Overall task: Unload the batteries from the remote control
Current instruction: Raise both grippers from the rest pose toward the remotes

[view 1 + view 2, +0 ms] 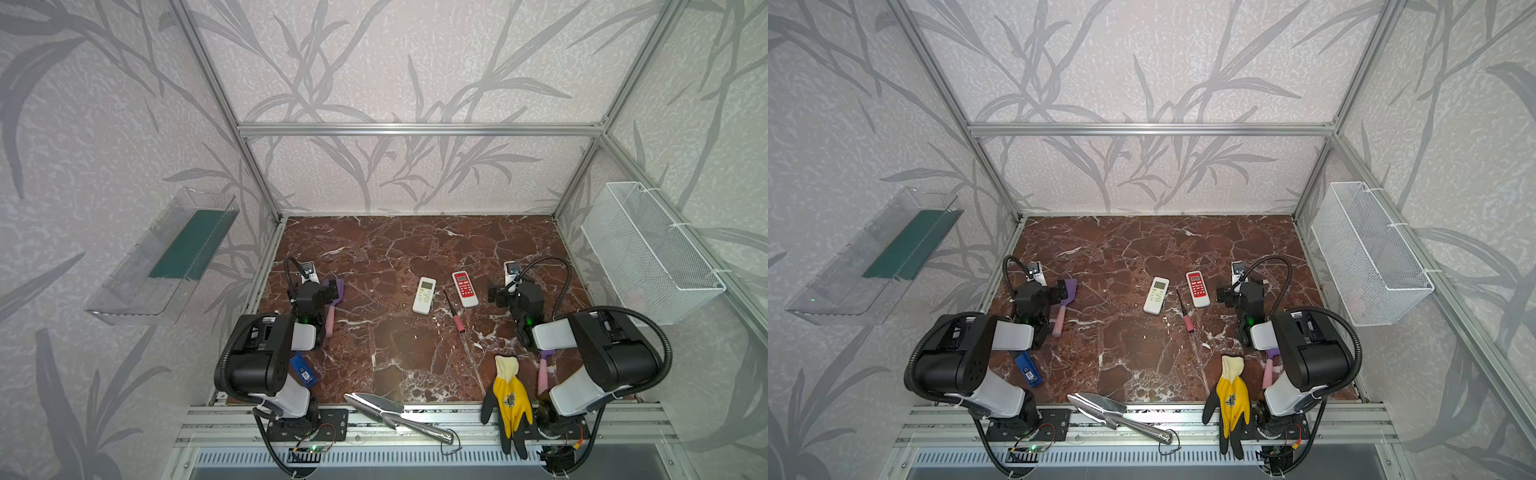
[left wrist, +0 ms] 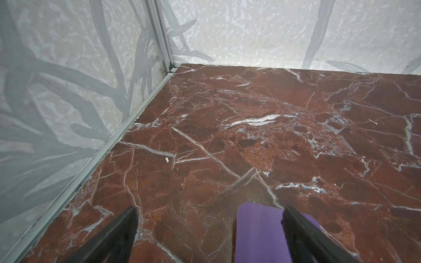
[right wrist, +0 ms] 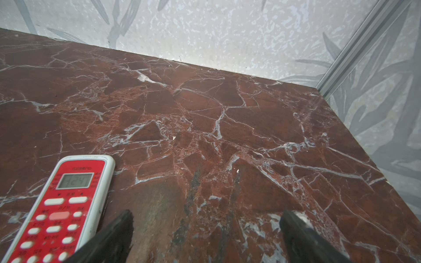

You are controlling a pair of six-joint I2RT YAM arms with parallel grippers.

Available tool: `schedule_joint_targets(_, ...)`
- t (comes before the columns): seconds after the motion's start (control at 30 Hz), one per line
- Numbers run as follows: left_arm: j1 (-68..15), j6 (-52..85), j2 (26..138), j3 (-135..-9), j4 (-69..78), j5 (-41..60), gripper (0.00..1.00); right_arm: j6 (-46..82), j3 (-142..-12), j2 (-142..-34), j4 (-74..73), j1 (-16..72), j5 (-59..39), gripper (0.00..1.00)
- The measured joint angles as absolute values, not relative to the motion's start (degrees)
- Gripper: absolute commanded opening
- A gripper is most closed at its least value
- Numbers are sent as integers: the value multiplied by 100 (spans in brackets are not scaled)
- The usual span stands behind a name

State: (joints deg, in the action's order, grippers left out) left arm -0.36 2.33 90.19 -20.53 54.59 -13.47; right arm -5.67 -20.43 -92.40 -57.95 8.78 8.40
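red-brown marble pattern covers the table top [image 1: 395,249], and walls with grey leaf print stand around it. two remotes lie near the middle, both with buttons up: the white remote [image 1: 424,295] and, just to its right in both top views, the red remote [image 1: 465,289]. the batteries are not visible anywhere. i judge they are still inside, behind covers on the underside, so nothing is unloaded yet.

the left gripper [image 2: 209,211] has its fingers spread wide and holds nothing. one finger hangs over the blade of a purple spatula [image 2: 257,227]. the right gripper [image 3: 207,214] is also wide open and empty, with the red remote just beside one finger.

what could go wrong: each remote lies flat on a smooth surface, so a pinch from above can push it away instead of lifting it. the remote must be turned over first, and it can slip out during the turn. a sideways move of the right gripper can knock the red remote into the screwdriver [image 1: 455,313], which lies between the two remotes, a little nearer to the robot. the left gripper can drag the spatula along.

each remote has its long axis running from the robot toward the back wall, with the display end far. the far ends lean slightly toward each other.
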Motion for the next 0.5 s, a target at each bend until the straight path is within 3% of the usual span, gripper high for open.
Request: schedule_joint_targets(0.5, -32, 233, 9019, -2053, 5459, -1343, 99, -565, -2043, -9240, -5795, 878, 803, 99)
